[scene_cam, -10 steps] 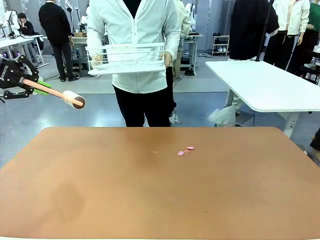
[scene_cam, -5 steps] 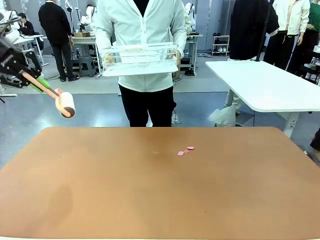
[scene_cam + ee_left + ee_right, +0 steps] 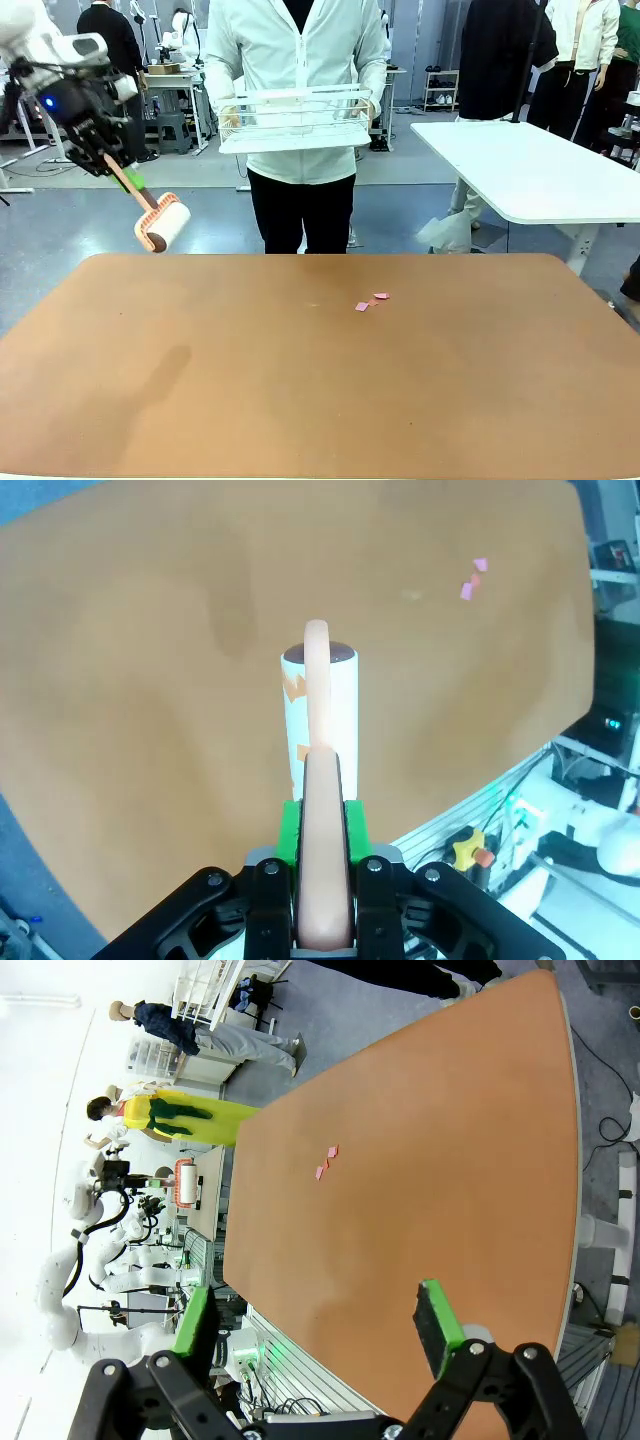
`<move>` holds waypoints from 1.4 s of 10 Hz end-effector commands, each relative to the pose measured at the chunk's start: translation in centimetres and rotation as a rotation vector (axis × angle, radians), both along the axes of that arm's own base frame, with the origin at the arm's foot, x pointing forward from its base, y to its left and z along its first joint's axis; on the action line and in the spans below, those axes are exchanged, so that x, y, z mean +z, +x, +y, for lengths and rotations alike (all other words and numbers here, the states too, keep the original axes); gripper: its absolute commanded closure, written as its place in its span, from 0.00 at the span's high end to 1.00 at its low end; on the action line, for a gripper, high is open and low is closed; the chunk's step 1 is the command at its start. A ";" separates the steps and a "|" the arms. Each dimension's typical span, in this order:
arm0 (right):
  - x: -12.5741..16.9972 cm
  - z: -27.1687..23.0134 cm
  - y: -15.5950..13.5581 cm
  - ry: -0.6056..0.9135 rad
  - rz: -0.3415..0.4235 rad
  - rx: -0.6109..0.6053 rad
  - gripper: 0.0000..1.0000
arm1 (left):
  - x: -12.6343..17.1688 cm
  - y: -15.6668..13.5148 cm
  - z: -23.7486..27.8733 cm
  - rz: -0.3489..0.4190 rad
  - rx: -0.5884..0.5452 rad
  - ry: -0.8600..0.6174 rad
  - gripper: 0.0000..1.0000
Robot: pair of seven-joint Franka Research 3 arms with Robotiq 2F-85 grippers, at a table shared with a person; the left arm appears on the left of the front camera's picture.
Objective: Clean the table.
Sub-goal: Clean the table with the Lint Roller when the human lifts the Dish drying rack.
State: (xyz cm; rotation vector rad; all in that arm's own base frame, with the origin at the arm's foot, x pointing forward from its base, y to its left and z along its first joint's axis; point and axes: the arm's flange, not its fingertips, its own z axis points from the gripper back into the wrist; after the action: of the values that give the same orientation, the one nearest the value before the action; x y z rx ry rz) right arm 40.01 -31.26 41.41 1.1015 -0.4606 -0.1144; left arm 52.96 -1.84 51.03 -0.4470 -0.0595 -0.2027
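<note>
Fingers (image 3: 354, 826) of left gripper (image 3: 128, 176) are shut tight on the handle (image 3: 322, 880) of a lint roller (image 3: 163, 225), green pads on both sides of it. The roller head hangs at a slant off the tips. Right gripper (image 3: 315, 1325) has its jaws wide apart and holds nothing.

Step in hand, by judgement: bring the roller down to the table (image 3: 300, 400) and run it over the pink scraps (image 3: 370, 301). To do it well, the arm should level the head so its whole length lands flat. It should touch down just short of the scraps, roll straight across them with light pressure, and keep the grip firm so the handle does not twist.

The table lies below and ahead of the left fingers, in the air gap under the roller; no contact. The scraps sit near the table's middle, well apart from the roller, toward the robot's right. A person at the far side holds a wire rack (image 3: 295, 120) clear of the table.
</note>
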 end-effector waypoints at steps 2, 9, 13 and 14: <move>0.3 0.1 -0.1 -0.006 0.007 -0.002 1.00 | -0.5 2.8 0.8 0.019 0.102 -0.108 0.19; 0.3 0.1 -0.1 -0.006 0.007 -0.002 1.00 | -1.7 2.8 0.9 0.011 0.102 -0.115 0.19; 0.3 0.1 -0.1 -0.006 0.007 -0.002 1.00 | -11.1 4.1 -6.4 0.034 0.196 -0.253 0.19; 0.3 0.1 -0.1 -0.006 0.007 -0.002 1.00 | -12.0 4.1 -8.1 -0.046 0.229 -0.231 0.19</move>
State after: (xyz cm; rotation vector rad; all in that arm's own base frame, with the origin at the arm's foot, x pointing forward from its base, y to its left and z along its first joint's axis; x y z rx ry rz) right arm 40.02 -31.29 41.38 1.1016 -0.4601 -0.1150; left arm 57.07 -8.81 38.98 -0.6641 -0.0738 0.0040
